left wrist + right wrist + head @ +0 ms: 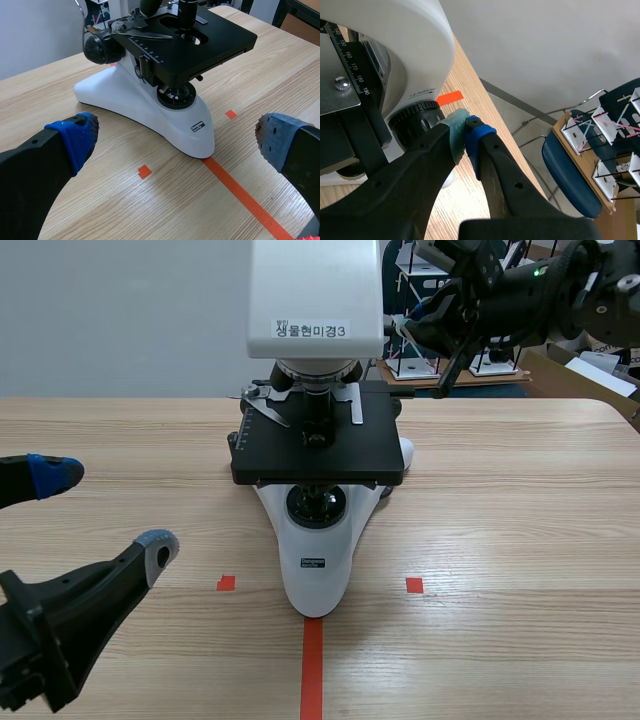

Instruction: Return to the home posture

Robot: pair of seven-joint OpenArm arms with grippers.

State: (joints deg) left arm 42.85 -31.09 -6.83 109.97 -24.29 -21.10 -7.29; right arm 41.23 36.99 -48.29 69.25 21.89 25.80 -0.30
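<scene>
Left hand [105, 510] low at near left over desk [520, 540], fingers spread wide, empty. Right hand [466, 130] raised at far right, pads pressed together on nothing, just beside microscope [318, 570] knob [417, 122].

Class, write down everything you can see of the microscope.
The microscope stands upright on the wooden table, its white base at the tape line's end. It has a glossy white body, a black stage with ruled scale, black focus knobs and a labelled head. The right gripper, shut, is by one knob; contact unclear.
</scene>
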